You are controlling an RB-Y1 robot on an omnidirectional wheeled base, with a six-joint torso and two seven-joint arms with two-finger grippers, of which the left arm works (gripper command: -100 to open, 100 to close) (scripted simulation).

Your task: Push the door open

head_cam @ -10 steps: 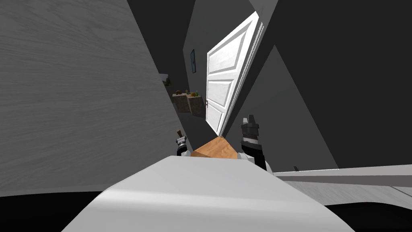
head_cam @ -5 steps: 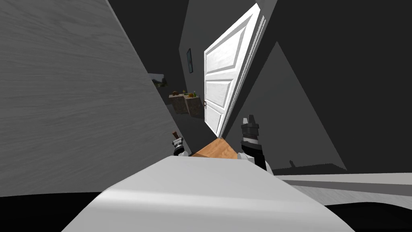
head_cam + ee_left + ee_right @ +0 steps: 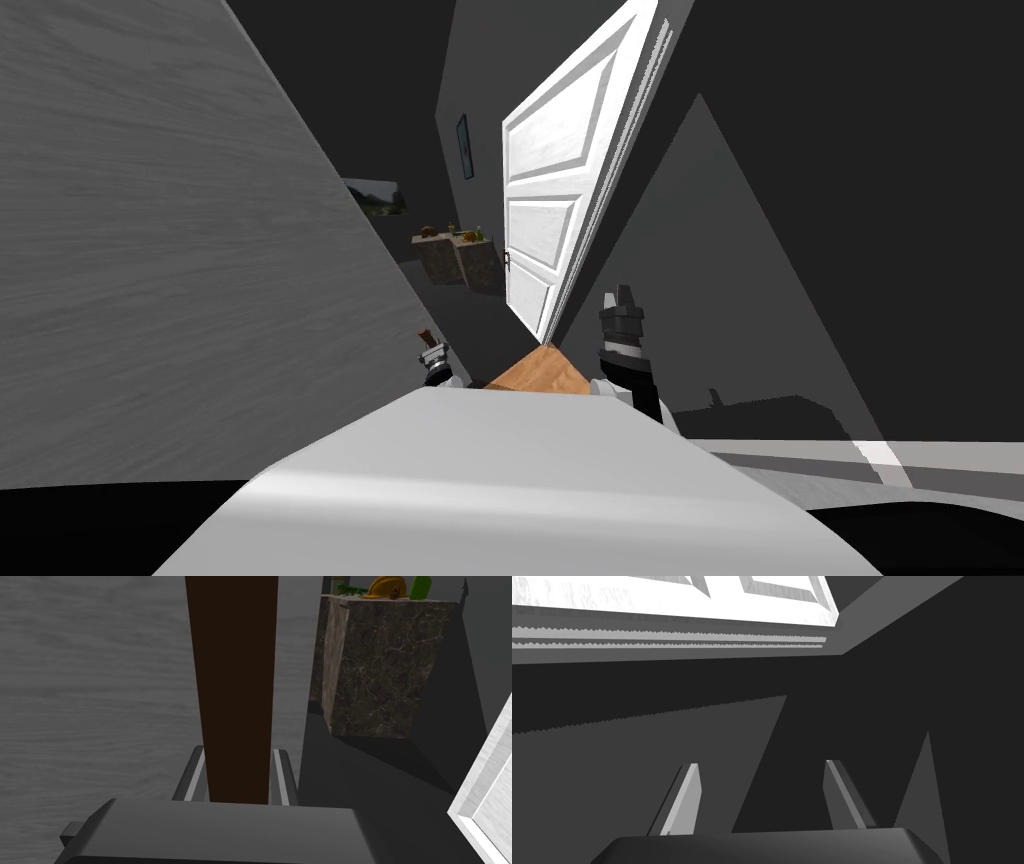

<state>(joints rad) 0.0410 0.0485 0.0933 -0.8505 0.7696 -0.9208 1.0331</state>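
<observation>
A white panelled door (image 3: 545,200) stands ajar ahead, edge toward me, with a small handle (image 3: 507,258) on its free side. Its lower corner (image 3: 487,796) shows beside my left hand, and its face (image 3: 662,596) lies beyond my right hand. My left gripper (image 3: 428,345) is low and left of the door, shut (image 3: 239,751) on a long dark brown bar (image 3: 235,676). My right gripper (image 3: 620,300) sits just right of the door's bottom corner. It is open (image 3: 760,764) with nothing between its fingers, short of the door and the dark wall.
A grey wall (image 3: 150,250) runs close along my left. Through the opening stands a marbled stone block (image 3: 380,671) carrying a yellow helmet (image 3: 385,587) and green items. Pictures (image 3: 463,146) hang on the far wall. A dark wall (image 3: 800,250) lies right of the door.
The whole head view has swung, so I have moved: the left wall slid left and the door looms slightly larger. My left gripper with the bar drifted left. The right gripper holds its place.
</observation>
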